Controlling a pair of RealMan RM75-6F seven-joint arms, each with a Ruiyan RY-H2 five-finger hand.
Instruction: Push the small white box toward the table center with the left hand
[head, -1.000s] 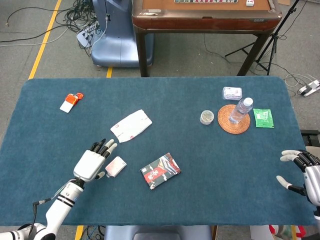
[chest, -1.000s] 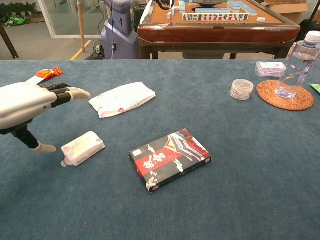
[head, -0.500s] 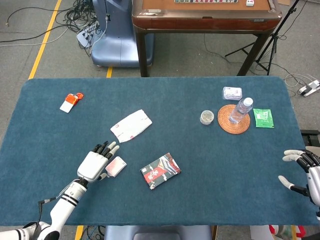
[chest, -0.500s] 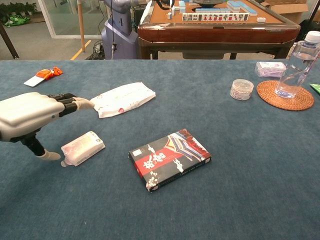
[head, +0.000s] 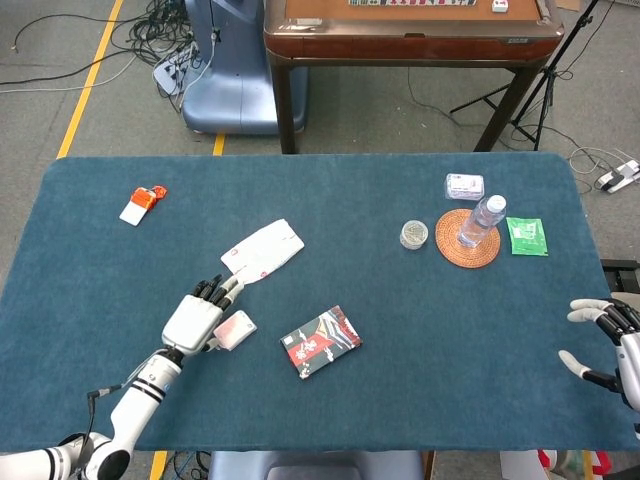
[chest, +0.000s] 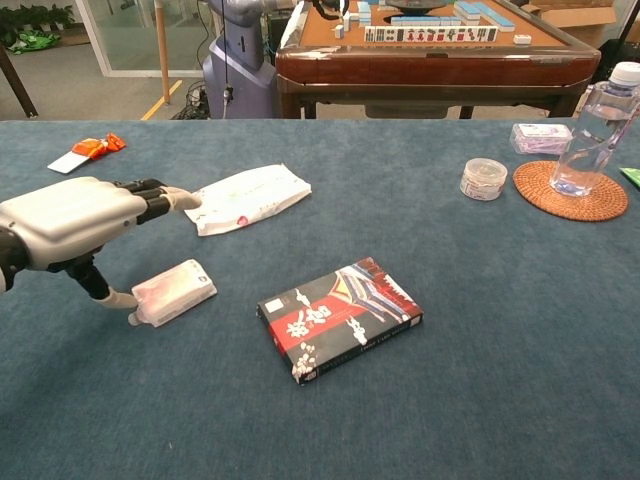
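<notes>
The small white box lies flat on the blue counter, left of centre, just left of the patterned book. Its long axis runs diagonally, the far end pointing up and to the right, toward the white packet beyond it. The left hand holds nothing: its fingers stretch past the box to the white packet's left edge, and the thumb tip touches the box's near-left end. The chest view shows this thumb contact clearly; the head view shows the left hand covering the box's left side. Only the head view shows the right hand, at the counter's right edge, fingers apart and empty. A bottle stands on a round coaster far right.
</notes>
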